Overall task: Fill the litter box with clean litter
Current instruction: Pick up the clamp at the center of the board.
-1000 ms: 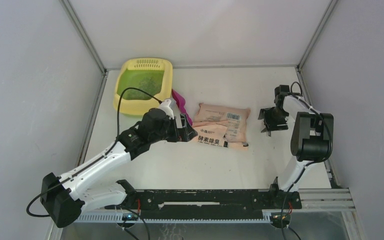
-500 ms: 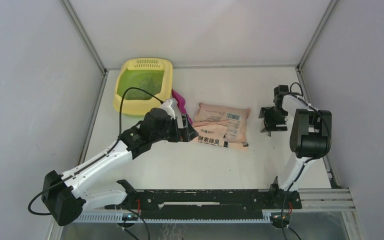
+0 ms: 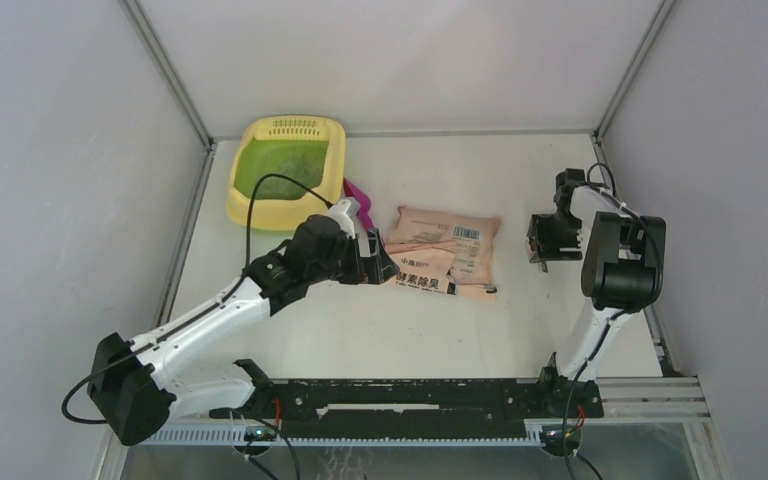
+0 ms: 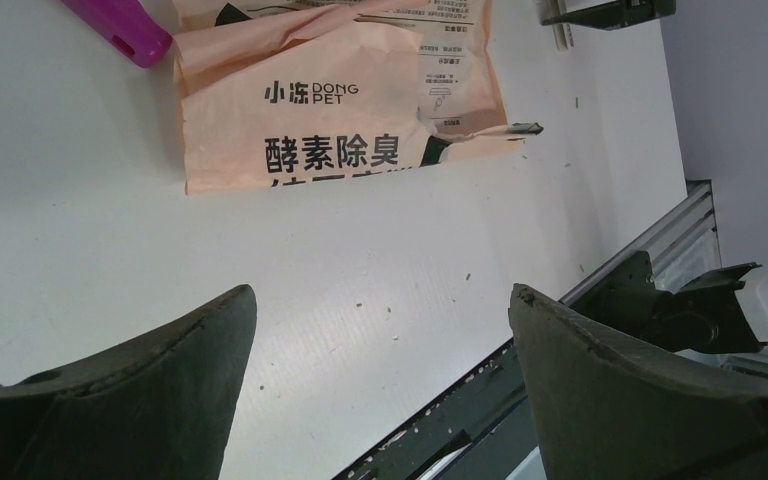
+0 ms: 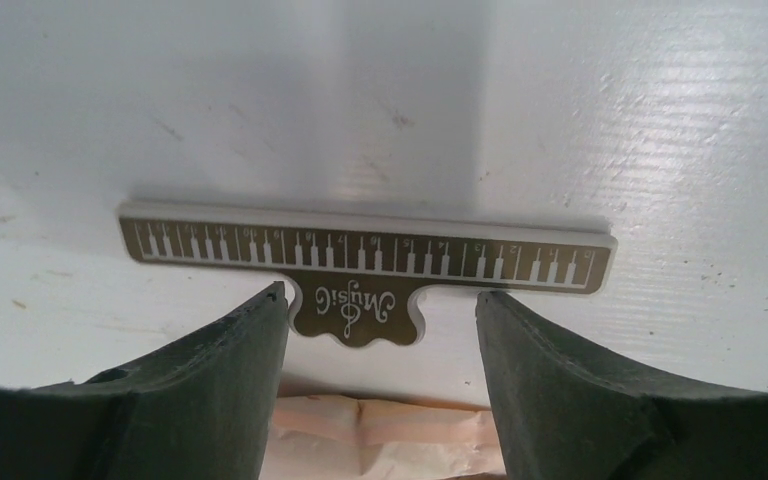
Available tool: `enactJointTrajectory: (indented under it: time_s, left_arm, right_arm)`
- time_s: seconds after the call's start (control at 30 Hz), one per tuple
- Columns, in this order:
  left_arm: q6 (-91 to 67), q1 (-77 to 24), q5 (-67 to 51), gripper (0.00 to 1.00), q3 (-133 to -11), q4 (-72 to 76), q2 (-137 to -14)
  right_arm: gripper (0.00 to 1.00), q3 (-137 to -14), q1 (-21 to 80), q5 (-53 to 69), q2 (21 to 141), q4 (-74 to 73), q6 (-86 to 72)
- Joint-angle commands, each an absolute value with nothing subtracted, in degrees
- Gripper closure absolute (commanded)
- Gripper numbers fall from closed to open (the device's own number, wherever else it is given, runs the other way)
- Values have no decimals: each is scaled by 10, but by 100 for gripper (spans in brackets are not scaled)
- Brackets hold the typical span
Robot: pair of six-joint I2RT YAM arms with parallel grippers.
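Jaws wide on the left gripper (image 4: pixel 380 295) and right gripper (image 5: pixel 380 300) alike — the peach bag (image 4: pixel 330 110) looks soft, slack, litter-weighted; best pinched at a crumpled edge.

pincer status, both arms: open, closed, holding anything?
Left pincer: open, empty, near the peach bag.
Right pincer: open, jaws either side of the brown ruler tab, not gripping it.

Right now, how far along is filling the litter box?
Done: hard to judge; the litter box shows a mottled green floor. In hand: nothing; the left pincer hangs open near the peach bag, which lies flat, and the right pincer stands open over a brown ruler-like tool. Left: getting litter from bag into box; the magenta scoop lies beside the box.
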State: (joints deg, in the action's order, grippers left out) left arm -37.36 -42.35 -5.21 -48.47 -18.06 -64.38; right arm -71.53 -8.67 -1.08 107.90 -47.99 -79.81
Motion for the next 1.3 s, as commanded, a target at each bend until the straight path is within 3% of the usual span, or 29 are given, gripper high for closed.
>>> enactJointTrajectory:
  time_s: [0.0, 0.43, 0.8, 1.03, 1.27]
  left_arm:
    - [-363, -421, -68, 0, -488, -153, -643]
    - [-382, -423, -94, 0, -475, -146, -625]
    - [-495, -509, -89, 0, -377, -9, -570]
    - [-622, -567, -34, 0, -239, 304, -535]
    - [-593, -630, 69, 0, -242, 362, -545]
  right_arm:
    - [25, -735, -93, -23, 1090, -496, -791]
    - [67, -734, -76, -35, 1059, -489, -739]
    - [69, -692, -5, -62, 857, -521, -652]
    - [70, -655, 126, -42, 730, -538, -669]
    - [70, -650, 267, -51, 668, -560, -714]
